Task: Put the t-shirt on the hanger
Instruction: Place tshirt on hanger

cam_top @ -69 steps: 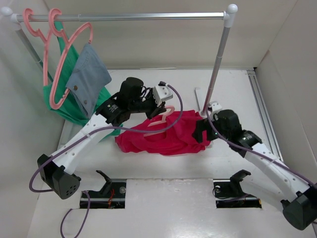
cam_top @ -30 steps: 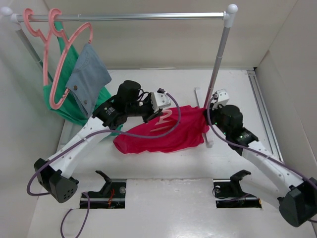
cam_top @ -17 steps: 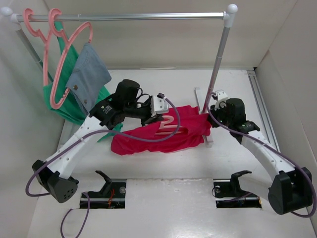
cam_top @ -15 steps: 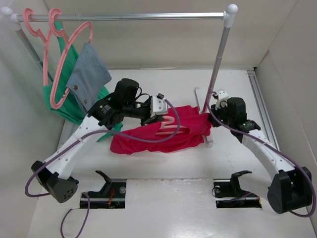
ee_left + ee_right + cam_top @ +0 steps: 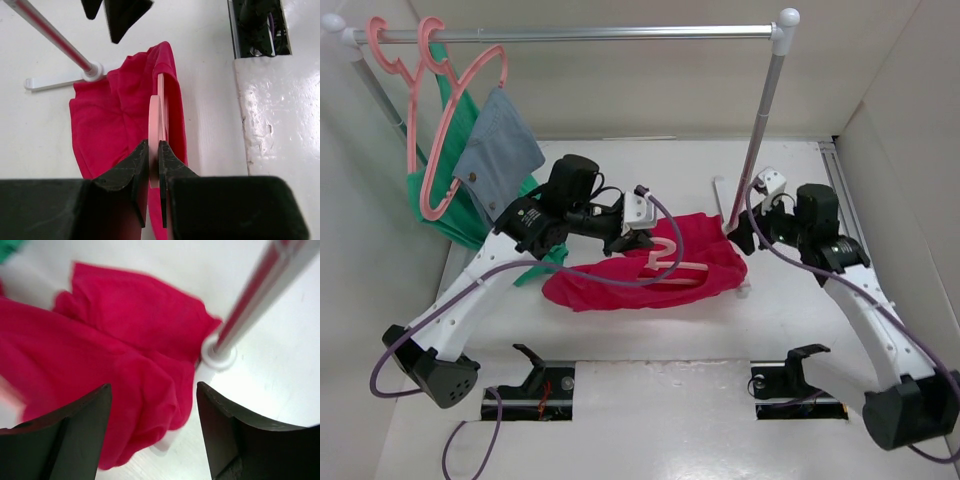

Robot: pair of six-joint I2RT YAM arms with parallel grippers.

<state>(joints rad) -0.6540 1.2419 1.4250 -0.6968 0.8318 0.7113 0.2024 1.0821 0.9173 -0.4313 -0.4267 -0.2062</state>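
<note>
The job is only partly done. The shirt (image 5: 620,285) lies in a soft red heap in the middle of the table (image 5: 670,170), near the foot of the pole (image 5: 760,130). The hanger (image 5: 672,265) is held up by the left claw, with its far end inside the shirt. Its hook shows, and two thin pink bars show in the opening of the cloth. In the left wrist view some red cloth seems to wrap round one side of the hanger (image 5: 161,90), but it is hard to tell how much of it is really inside the shirt (image 5: 115,115). The shirt does not sit on the hanger's two arms yet, and it is all bunched up. So there is a lot left to do: the hanger has to go further in through the neck, both sides have to sit right, and then it can be lifted up.

The left claw (image 5: 638,228) is pinched tight on the hanger. Its two black tips (image 5: 152,147) squeeze the thin pink edge between them, just above the shirt.

The right claw (image 5: 740,235) is at the right end of the shirt, close to the pole. It is wide open and holds nothing. From its own camera the right claw (image 5: 152,390) hangs over the shirt (image 5: 115,340), with the cloth below it. It does not look like it is touching the cloth.
</note>
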